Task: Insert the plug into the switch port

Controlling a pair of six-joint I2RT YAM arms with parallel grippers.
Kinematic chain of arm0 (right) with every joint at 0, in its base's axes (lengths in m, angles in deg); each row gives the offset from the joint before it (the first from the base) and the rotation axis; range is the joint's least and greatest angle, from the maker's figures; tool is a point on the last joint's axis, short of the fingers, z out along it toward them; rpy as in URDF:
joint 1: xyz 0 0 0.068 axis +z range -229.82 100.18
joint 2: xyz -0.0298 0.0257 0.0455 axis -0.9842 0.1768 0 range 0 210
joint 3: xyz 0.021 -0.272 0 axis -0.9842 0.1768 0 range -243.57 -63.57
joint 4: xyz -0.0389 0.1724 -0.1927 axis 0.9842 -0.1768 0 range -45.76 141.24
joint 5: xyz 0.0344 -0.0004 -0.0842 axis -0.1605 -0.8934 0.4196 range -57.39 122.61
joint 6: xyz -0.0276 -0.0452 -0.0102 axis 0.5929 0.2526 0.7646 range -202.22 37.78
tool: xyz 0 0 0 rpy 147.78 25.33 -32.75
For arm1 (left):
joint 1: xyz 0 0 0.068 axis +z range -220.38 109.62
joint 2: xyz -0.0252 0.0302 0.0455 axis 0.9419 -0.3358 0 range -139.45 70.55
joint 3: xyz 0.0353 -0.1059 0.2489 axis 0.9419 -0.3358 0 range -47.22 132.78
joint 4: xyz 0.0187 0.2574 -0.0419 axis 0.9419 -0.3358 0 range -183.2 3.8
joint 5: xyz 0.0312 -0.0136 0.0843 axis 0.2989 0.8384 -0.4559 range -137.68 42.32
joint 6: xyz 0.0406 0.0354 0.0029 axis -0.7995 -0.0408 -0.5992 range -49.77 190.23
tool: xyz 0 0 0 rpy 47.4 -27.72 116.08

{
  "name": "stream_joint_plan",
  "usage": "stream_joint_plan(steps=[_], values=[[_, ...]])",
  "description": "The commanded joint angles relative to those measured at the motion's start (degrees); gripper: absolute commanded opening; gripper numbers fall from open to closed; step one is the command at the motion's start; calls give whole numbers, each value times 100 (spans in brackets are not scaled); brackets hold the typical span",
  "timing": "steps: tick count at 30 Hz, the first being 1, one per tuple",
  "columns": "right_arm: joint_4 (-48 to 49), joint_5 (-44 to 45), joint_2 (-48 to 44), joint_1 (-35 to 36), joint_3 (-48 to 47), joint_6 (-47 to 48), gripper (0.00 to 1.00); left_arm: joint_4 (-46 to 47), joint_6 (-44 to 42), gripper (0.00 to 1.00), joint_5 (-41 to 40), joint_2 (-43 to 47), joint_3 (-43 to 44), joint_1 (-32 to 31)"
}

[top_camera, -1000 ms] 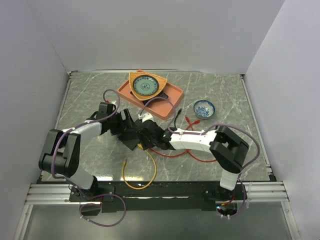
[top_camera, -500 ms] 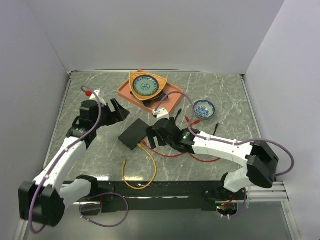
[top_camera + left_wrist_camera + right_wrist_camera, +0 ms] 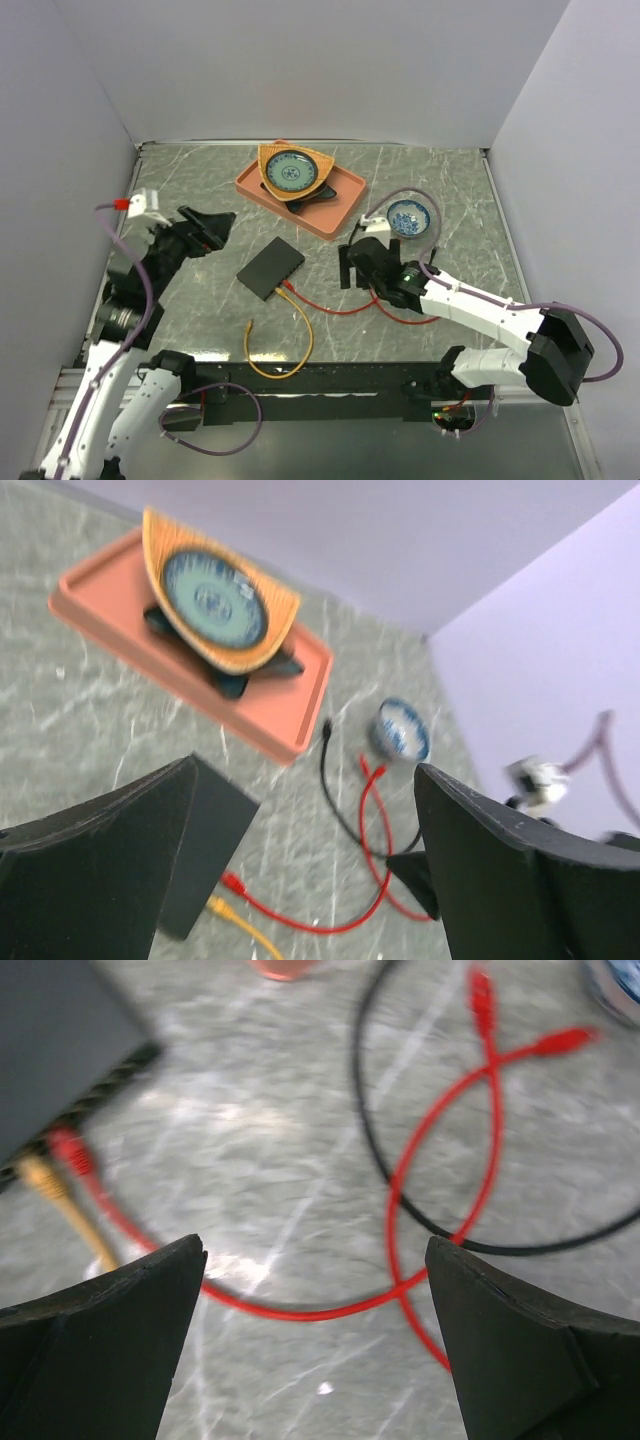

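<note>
Veins of white run over the grey table [image 3: 170, 180], which looks like polished stone. On it lies a flat matte-black box [image 3: 271, 268], rectangular with sharp corners and turned at an angle. Along its near long edge is the switch port [image 3: 95, 1095], 1 of a row of small sockets, blurred in the right wrist view. The red plug [image 3: 68, 1147] sits with its head in this edge, and a yellow plug [image 3: 38, 1173] sits just beside it. The thin red cable [image 3: 290, 1312] curves away over the stone and crosses a black cable [image 3: 360, 1110].

Behind the box is a smooth orange tray [image 3: 325, 210] with a low rim. It holds a woven orange basket [image 3: 275, 605] with a round blue-patterned plate [image 3: 288, 171] in it. A small blue bowl [image 3: 408, 216] stands to the right of the tray.

The right pincer [image 3: 315, 1250] has its 2 fingers spread wide with nothing between them. The plug and port lie to its left, near but not touching. The left pincer [image 3: 305, 780] is also spread and empty, on the other side of the box and well apart from the plug.
</note>
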Motion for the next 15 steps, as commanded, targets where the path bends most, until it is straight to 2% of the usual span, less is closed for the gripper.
stream_joint_plan(steps=[1,5,10,15], values=[[132,-63,-140,-507,301,-351,99,-7,306,96,-488,686,207,-23],[432,-380,35,-938,486,-465,96,-95,404,96,-823,951,137,-14],[512,-503,527,-1158,224,-588,89,-236,430,96,-1052,890,145,-23],[336,-416,1292,-1325,-155,-816,70,-350,491,96,-1069,688,251,-14]])
